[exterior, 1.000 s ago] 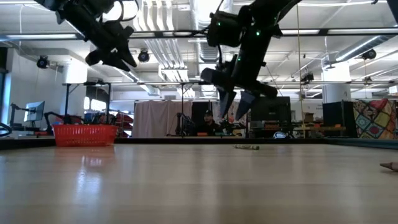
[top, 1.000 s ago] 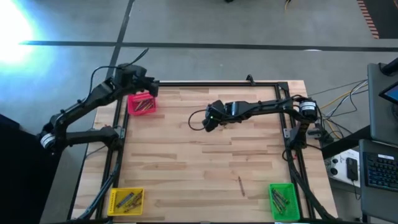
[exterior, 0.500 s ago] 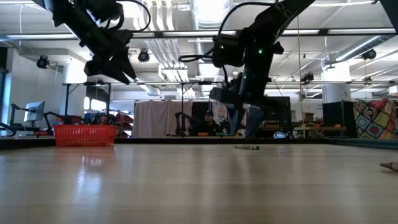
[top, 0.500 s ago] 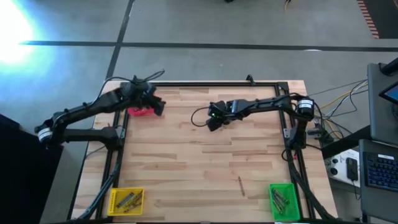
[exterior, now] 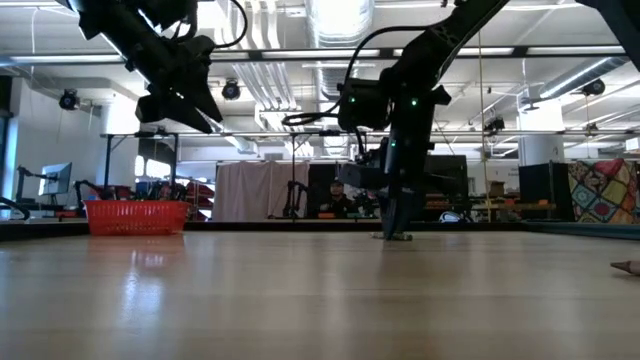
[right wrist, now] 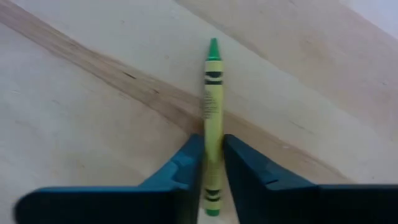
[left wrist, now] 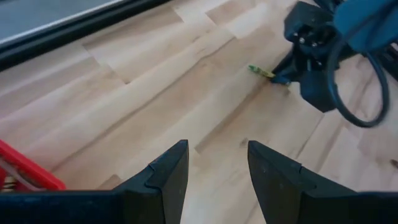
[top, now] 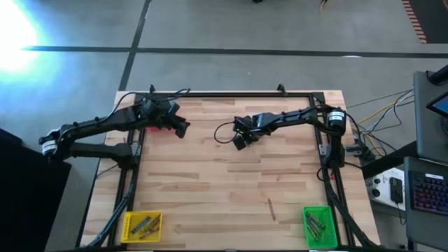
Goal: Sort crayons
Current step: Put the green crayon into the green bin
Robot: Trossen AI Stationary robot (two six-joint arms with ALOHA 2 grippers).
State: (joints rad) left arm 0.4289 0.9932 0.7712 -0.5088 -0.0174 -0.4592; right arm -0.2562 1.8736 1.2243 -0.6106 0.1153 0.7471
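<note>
Right claw (top: 240,142) is down at the table (top: 210,189) near its middle back, and our two fingers (right wrist: 180,174) sit nearly closed on either side of a green-tipped crayon (right wrist: 212,118) lying flat on the wood. Our left claw (left wrist: 214,171) hangs above the table beside the red bin (top: 155,127), fingers apart and holding nothing. Another crayon (top: 271,208) lies alone toward the front. More crayons fill the yellow bin (top: 129,225) and green bin (top: 327,222) at the front corners.
</note>
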